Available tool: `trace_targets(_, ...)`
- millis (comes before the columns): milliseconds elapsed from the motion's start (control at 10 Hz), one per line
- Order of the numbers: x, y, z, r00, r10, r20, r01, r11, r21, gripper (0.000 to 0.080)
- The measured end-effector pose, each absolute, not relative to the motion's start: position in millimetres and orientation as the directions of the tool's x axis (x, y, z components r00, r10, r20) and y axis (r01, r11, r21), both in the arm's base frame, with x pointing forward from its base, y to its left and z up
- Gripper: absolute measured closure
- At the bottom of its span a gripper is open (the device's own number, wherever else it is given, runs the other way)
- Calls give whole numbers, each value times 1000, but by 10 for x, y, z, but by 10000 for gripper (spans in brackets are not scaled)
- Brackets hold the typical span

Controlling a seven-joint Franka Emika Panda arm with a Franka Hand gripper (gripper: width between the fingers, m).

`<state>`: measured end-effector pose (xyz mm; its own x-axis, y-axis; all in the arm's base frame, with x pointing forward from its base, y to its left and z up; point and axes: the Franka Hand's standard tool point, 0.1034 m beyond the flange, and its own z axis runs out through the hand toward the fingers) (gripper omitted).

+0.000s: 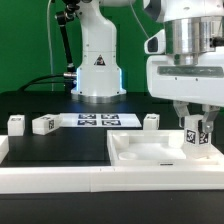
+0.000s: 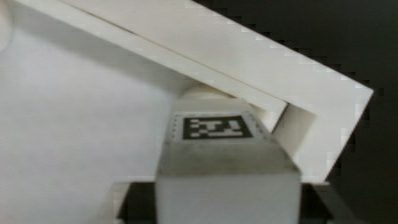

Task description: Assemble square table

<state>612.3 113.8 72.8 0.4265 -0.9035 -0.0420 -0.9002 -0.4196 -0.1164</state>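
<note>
The square table's white top (image 1: 150, 152) lies flat at the exterior view's right, one notched corner showing close up in the wrist view (image 2: 107, 110). My gripper (image 1: 195, 136) hangs over the slab's right end, shut on a short white leg (image 1: 196, 130) held upright with its tag facing out. In the wrist view the leg (image 2: 221, 165) fills the space between the dark fingers (image 2: 139, 203), its tagged end next to the slab's raised corner wall (image 2: 294, 95). Three more legs lie on the black mat: two at the left (image 1: 16, 124) (image 1: 43, 124) and one (image 1: 150, 121) behind the slab.
The marker board (image 1: 95, 120) lies flat at the middle back, in front of the arm's white base (image 1: 97, 65). A long white rail (image 1: 60, 180) edges the front of the black work surface. A green backdrop closes the rear.
</note>
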Motion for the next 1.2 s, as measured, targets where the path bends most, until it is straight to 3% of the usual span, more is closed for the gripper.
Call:
trace_targets(200, 6122, 1140, 725, 474, -880, -36, -876, -467, -118, 509)
trace_targets(300, 6121, 1147, 725, 487, -873, -34, -869, -480, -119, 328)
trace_targets(400, 6123, 1157, 728, 554, -832, -23, -828, -548, -120, 328)
trace_targets(500, 6127, 1187, 736, 648, -762, -4, -757, -643, -118, 191)
trace_targets(1200, 6129, 1220, 738, 933, -355, 56, -348, -931, -108, 151)
